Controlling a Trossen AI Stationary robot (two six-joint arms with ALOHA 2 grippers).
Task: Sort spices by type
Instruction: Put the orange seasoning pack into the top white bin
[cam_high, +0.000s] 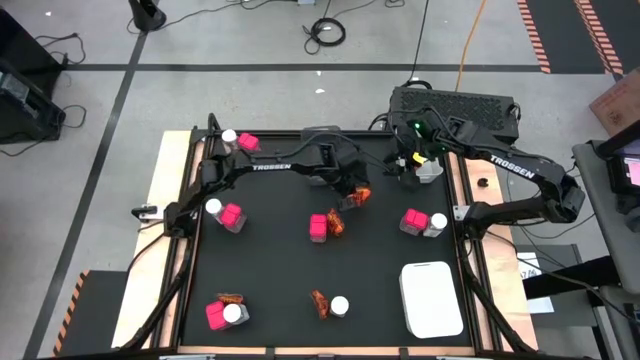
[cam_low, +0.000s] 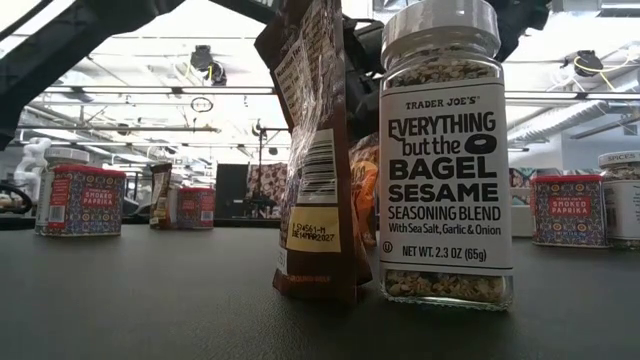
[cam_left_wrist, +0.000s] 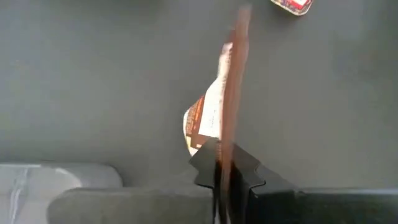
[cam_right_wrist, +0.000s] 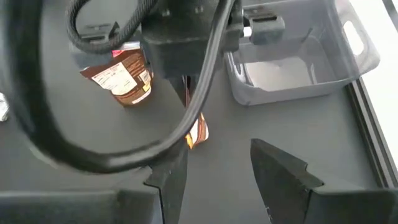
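Note:
My left gripper (cam_high: 352, 190) hangs over the table's middle, shut on an orange-red sachet (cam_high: 358, 197) that shows edge-on in the left wrist view (cam_left_wrist: 214, 118). My right gripper (cam_right_wrist: 217, 174) waits open with nothing between its fingers at the far right (cam_high: 415, 168), looking at the left gripper. Other spices stand scattered on the black table: pink packs (cam_high: 232, 215) (cam_high: 413, 220), white-lidded jars (cam_high: 213, 207) (cam_high: 340, 305) and sachets (cam_high: 337, 225) (cam_high: 320, 302). One jar (cam_low: 445, 150) and one sachet (cam_low: 315, 150) stand upright close to the low camera. My left gripper pinches the sachet's upper edge (cam_left_wrist: 222, 155) between its two fingers, coming from above and slanting down. The sachet hangs below the fingers, its orange lower end (cam_right_wrist: 196, 134) close over the table. Whether that end touches the table, I cannot tell.
A white bin (cam_high: 432, 298) sits at the near right of the table. A clear bin (cam_right_wrist: 298, 56) shows just beyond the left gripper in the right wrist view. A dark box (cam_high: 455, 105) lies beyond the far right edge. A sachet and a white-lidded jar stand at the near middle.

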